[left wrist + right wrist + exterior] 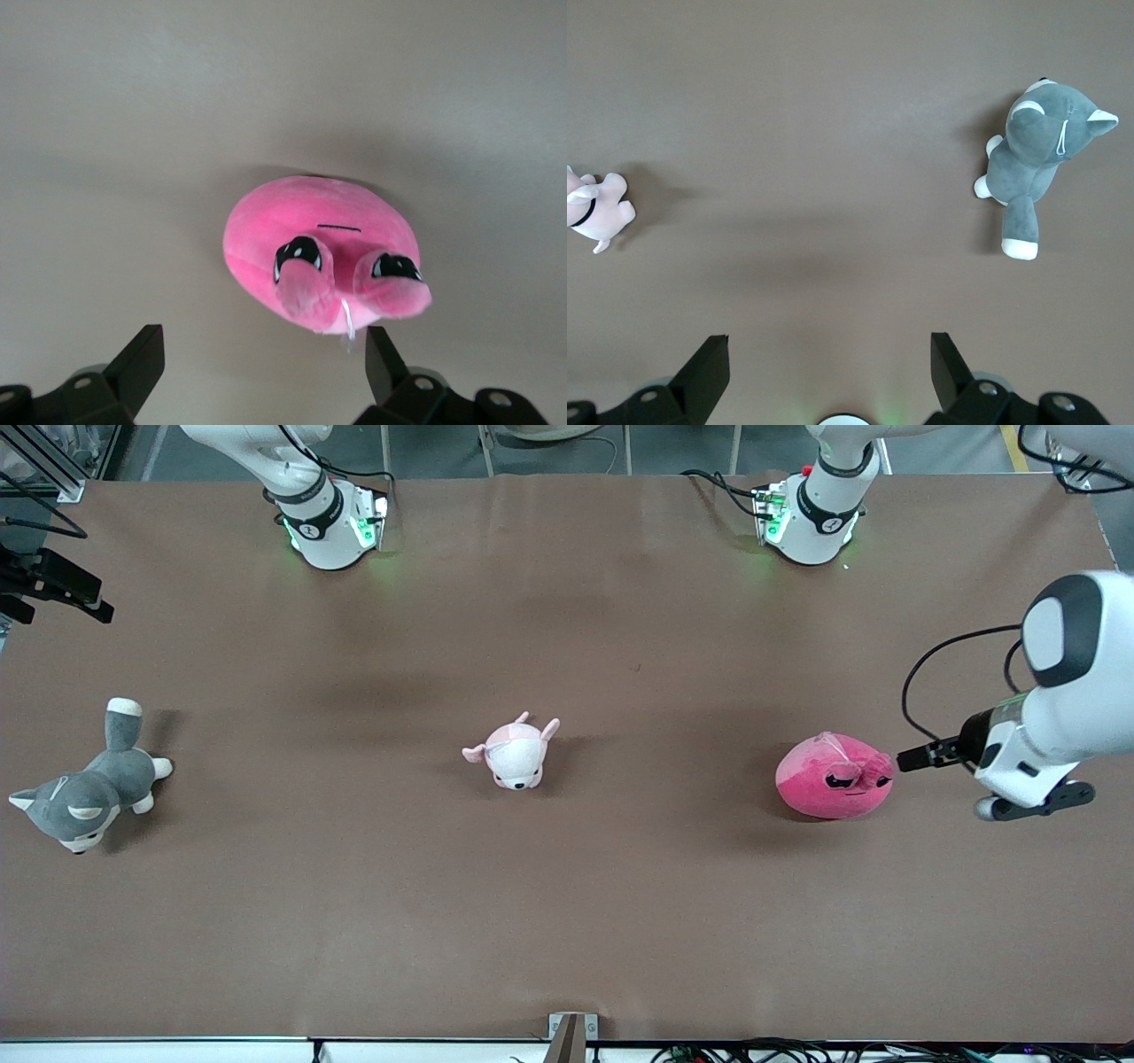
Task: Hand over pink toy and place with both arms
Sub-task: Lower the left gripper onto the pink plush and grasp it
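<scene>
The pink toy (833,775) is a round hot-pink plush with dark sleepy eyes, lying on the brown table toward the left arm's end. In the left wrist view it (323,252) lies well below the fingertips, face toward the camera. My left gripper (912,758) is well above the toy at the table's end and points at it. It is open and empty (263,341), with the toy not between the fingers. My right gripper (828,341) is open and empty, up over the table by its own base, and at the left edge of the front view.
A pale pink-and-white animal plush (516,755) lies mid-table and shows in the right wrist view (598,208). A grey-and-white plush (84,793) lies toward the right arm's end, also in the right wrist view (1041,159). My black right gripper juts in at that end.
</scene>
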You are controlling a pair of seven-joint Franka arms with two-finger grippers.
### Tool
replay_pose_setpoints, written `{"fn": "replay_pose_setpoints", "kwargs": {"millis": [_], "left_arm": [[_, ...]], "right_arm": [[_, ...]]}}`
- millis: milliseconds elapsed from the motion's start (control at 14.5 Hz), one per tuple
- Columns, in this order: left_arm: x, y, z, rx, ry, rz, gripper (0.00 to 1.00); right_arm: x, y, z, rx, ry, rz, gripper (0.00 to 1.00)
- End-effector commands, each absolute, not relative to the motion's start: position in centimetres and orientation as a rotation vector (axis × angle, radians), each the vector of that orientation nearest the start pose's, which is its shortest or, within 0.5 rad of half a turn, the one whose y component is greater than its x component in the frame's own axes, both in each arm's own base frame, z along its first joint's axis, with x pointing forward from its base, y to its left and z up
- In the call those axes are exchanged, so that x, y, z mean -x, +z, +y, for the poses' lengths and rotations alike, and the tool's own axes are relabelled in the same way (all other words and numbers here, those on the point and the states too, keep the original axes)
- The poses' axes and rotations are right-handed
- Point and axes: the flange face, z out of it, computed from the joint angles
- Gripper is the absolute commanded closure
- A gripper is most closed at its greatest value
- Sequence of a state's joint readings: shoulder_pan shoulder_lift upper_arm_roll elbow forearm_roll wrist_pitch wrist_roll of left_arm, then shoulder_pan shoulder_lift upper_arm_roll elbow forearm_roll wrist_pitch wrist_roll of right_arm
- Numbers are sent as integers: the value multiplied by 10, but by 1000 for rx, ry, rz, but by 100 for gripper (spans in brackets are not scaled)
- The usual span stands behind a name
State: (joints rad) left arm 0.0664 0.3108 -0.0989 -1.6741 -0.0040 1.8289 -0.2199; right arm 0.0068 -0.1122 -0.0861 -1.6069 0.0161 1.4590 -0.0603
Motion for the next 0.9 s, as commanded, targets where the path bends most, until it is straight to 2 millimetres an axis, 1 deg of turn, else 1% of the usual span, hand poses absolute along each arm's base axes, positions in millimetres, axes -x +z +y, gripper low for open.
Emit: {"fn": "replay_pose_setpoints", "kwargs": {"millis": [0, 276, 415, 622, 760, 829], "left_arm": [[-634, 390, -20, 3106, 276, -294, 1], [-631, 361, -20, 3102, 354, -300, 7], [-632, 359, -21, 3106, 361, -306, 10], [-632, 355, -22, 3106, 371, -310, 15], [-632, 351, -23, 3104, 381, -314, 26], [-632, 348, -23, 3103, 388, -320, 32]], "right_arm": [[-503, 660, -41, 3106, 40, 19, 0], [-504, 659, -44, 3106, 37, 31, 0], [-504, 660, -46, 3100, 34, 38, 0], [-513, 650, -46, 3100, 53, 41, 0], [-519, 646, -48, 3102, 34, 44, 0], [-523, 641, -48, 3103, 46, 45, 0]]}}
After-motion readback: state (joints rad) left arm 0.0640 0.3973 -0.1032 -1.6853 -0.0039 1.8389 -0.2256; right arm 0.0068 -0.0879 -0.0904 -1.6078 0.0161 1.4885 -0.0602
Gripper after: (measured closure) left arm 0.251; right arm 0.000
